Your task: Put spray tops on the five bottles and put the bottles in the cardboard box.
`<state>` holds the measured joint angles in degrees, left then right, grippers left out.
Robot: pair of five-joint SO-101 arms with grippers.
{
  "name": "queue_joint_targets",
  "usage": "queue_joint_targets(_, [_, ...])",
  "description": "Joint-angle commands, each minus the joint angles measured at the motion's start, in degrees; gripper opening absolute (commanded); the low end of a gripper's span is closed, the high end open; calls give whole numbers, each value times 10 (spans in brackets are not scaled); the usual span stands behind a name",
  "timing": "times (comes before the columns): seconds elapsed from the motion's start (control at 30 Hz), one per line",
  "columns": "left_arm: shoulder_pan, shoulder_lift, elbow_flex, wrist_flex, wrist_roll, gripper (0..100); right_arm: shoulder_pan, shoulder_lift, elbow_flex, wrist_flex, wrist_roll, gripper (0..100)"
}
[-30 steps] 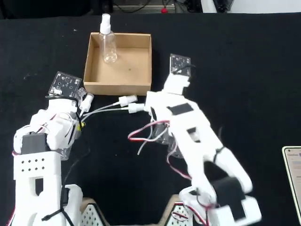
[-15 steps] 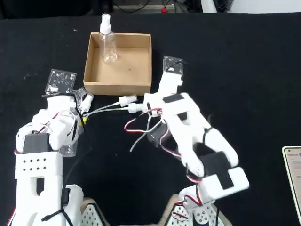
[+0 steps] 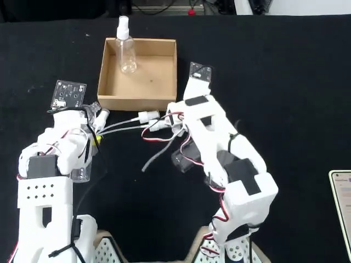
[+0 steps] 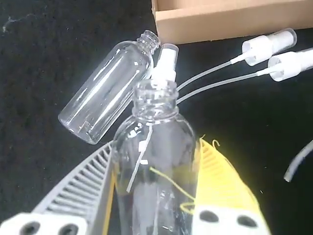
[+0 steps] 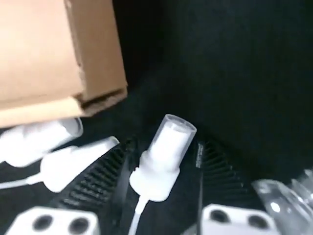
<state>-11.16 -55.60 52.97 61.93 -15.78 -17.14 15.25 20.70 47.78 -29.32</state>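
Now your left claw [image 4: 157,161] is clamped on an uncapped clear bottle [image 4: 155,112], with a second bottle [image 4: 105,98] lying just ahead. Your right claw [image 5: 161,156] is closing around a white spray top [image 5: 166,142], near the cardboard box [image 5: 49,58].

1. A black cloth [image 3: 296,98] is spread over the whole table, from the near edge to the far one.
2. Small pale specks of lint [image 3: 88,36] are scattered on the cloth at the far left. In the left wrist view, a thin pale thread [image 4: 10,22] is seen lying on the same cloth.
3. A flat white item with fine print [image 3: 341,205], either a card or a screen, is laid at the right edge of the table toward the near side and is partly cut off there.
4. Dark cables [image 3: 159,6] are seen beyond the far edge, with a small red object [image 3: 191,11] among them.
5. A pale surface [image 3: 307,6] is seen at the far right, behind the table.
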Motion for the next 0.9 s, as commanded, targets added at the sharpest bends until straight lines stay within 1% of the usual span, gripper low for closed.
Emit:
queue_joint_targets(0.0, [7,-4,-6,-11,4,137,12,1,-32,38,-6,106])
queue_joint_targets(0.07, [7,-4,-6,-11,4,137,12,4,-35,38,-4,49])
queue_joint_targets(0.13, [7,-4,-6,-8,4,137,12,4,-36,37,-4,15])
queue_joint_targets(0.3, [7,-5,-6,-7,4,137,17,-7,-46,43,-3,12])
queue_joint_targets(0.4, [7,-5,-6,-6,4,137,28,-43,-56,72,-3,12])
queue_joint_targets(0.57, [10,-5,8,-12,4,137,42,-144,-44,111,39,11])
queue_joint_targets(0.7, [33,-5,9,-11,4,137,53,-214,-5,112,51,11])
queue_joint_targets(0.87, [79,-5,8,-11,4,137,63,-323,40,115,62,11])
